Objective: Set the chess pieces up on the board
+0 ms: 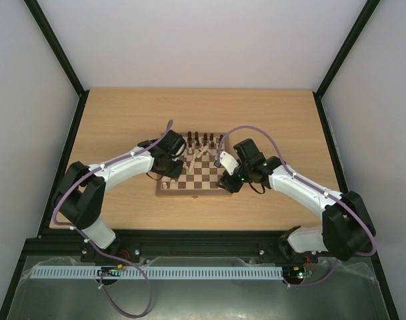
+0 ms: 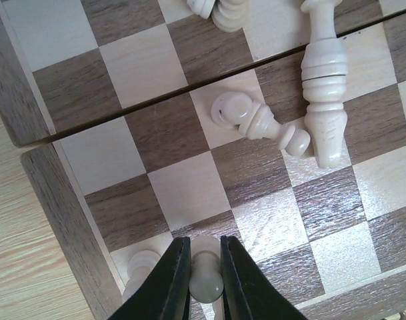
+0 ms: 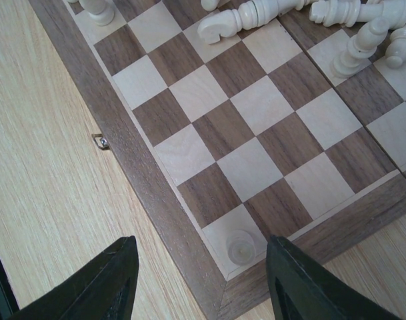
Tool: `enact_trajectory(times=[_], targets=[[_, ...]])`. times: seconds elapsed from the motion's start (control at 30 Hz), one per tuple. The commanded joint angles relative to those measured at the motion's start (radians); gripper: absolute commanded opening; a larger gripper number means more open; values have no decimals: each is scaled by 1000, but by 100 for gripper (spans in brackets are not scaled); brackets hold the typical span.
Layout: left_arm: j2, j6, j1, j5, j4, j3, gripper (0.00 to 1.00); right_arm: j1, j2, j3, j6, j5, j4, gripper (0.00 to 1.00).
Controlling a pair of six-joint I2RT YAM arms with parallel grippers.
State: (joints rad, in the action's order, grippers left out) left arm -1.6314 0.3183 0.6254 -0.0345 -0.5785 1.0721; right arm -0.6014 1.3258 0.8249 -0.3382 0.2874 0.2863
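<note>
Chess pieces are spread over the board (image 1: 199, 179), which lies at the middle of the pale wooden counter (image 1: 123, 113), its brown frame square to the counter's edges.

Both arms reach in from the 6 o'clock side. The left arm (image 1: 119, 170) bends toward the board's 9 o'clock edge and the right arm (image 1: 299, 187) toward its 4 o'clock corner.

The left pincer (image 2: 204, 243) is closed on a cream pawn (image 2: 206, 285), with the black fingers (image 2: 173, 280) pressed to either side of its neck, low over a square near the frame. The right pincer (image 3: 201, 243) is open wide and holds nothing. It hangs above the board's corner, one finger over the counter and the other over the frame.

A row of dark pieces (image 1: 199, 140) stands along the board's 12 o'clock edge. In the left wrist view a tall cream piece (image 2: 323, 87) lies on its side, and a fallen cream pawn (image 2: 256, 121) touches it from its 9 o'clock side. At 9 o'clock of the held pawn, just beside it, is another cream piece (image 2: 139, 263). A cream knight (image 3: 219, 25) lies toppled at 12 o'clock in the right wrist view, amid other cream pieces. One small cream piece (image 3: 241, 248) stands alone on the light corner square.
</note>
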Motion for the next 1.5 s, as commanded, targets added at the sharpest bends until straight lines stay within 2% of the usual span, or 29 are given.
enact_trajectory(times=[0.0,0.73,1.23,1.4,1.47], targets=[[-11,-13,8,5,-25,-11,11,4,9,-6,-13,13,42,54],[-59,-38,16,18,-5,-22,12,5,23,-7,-15,13,44,54],[-28,-49,6,8,-32,52,27,4,16,11,2,5,41,54],[28,-51,-1,13,-14,79,34,3,21,80,40,-60,55,53],[54,-50,-3,16,14,70,38,3,34,121,57,-133,55,52]])
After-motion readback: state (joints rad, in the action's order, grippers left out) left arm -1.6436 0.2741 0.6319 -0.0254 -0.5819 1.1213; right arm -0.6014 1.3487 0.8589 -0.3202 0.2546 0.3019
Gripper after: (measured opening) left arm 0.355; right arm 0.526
